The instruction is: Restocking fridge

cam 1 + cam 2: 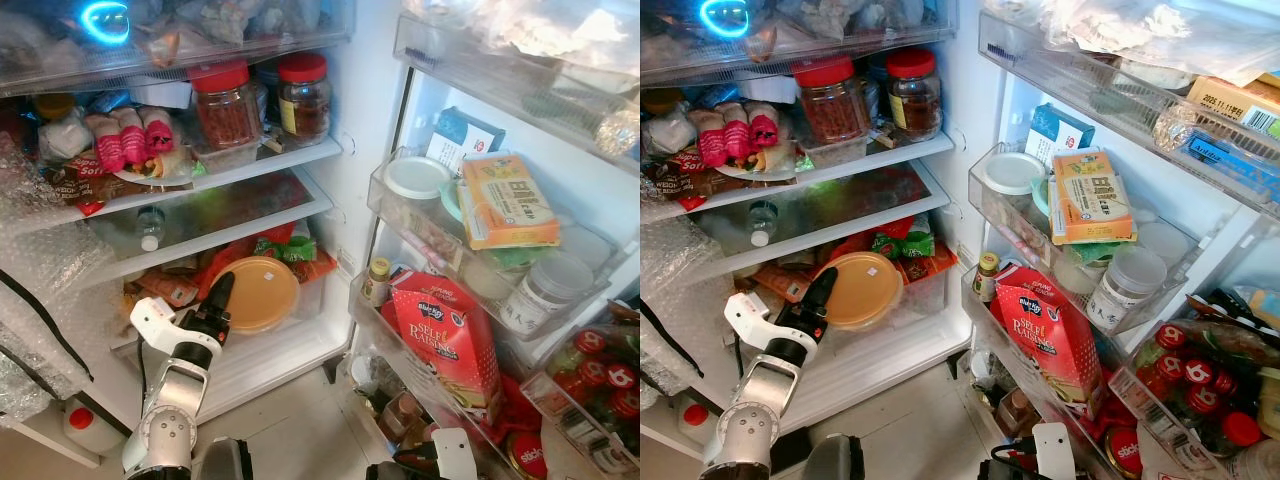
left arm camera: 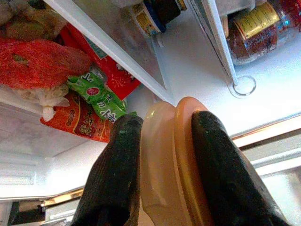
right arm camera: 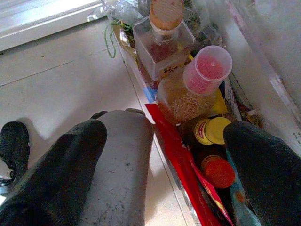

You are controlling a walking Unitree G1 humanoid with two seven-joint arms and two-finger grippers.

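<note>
We open on the round orange-lidded container (image 1: 257,293), sitting low in the fridge on the bottom shelf (image 1: 280,362), tilted so its lid faces up and out toward us. Our left tool (image 1: 221,296) is right on it: in the left wrist view the two black fingers (image 2: 117,174) straddle the container's rim, one on the pale tub side, one on the orange lid side, clamped edge-on. So the container lies straight ahead of the left tool, already between its fingers, with its flat face turned sideways to them, and the left arm is plainly the one at work.

Behind the container we see red and green snack packets (image 1: 285,247) crowding the back of the shelf, which looks tight if it must slide deeper. Above, two red-capped jars (image 1: 227,105) stand on an upper shelf.

Our right tool (image 3: 164,165) hangs low with fingers spread wide and holding nothing, looking down at bottles in the door's lowest rack (image 3: 188,113). A red flour bag (image 1: 445,340) stands in the door bin above.
</note>
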